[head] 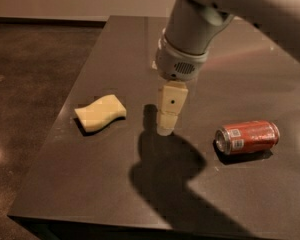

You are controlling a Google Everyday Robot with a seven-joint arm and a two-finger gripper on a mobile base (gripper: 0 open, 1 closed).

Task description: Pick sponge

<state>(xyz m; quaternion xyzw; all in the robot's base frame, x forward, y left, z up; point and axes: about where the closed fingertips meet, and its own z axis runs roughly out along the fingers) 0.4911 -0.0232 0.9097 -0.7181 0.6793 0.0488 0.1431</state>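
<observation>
the step in hand looks like the approach: the gripper (pixel 166 126) hangs low over the dark table (pixel 90 184), pointing down, and it holds nothing. it sits to the right of the sponge (pixel 101 113), near it but clearly apart, with a strip of bare table between the two. the gripper is seen edge-on as one cream column, so i cannot tell whether it is spread or closed.

the sponge, a pale yellow foam block with wavy sides, lies flat near the left edge of the table, with its long side running roughly left to right. nothing rests on it or touches it.

the next move, as i judge it, calls for a sideways shift to the left until the gripper is centred above the sponge. it should then turn so that it closes across the narrow waist of the block, and descend until it straddles the foam. the sponge is low and soft, so the gripper has to reach almost to the table surface before it closes.

the only container in view is a red soda can (pixel 247 136). it lies on its side to the right of the gripper, well apart from the sponge. whether it holds anything cannot be seen.
</observation>
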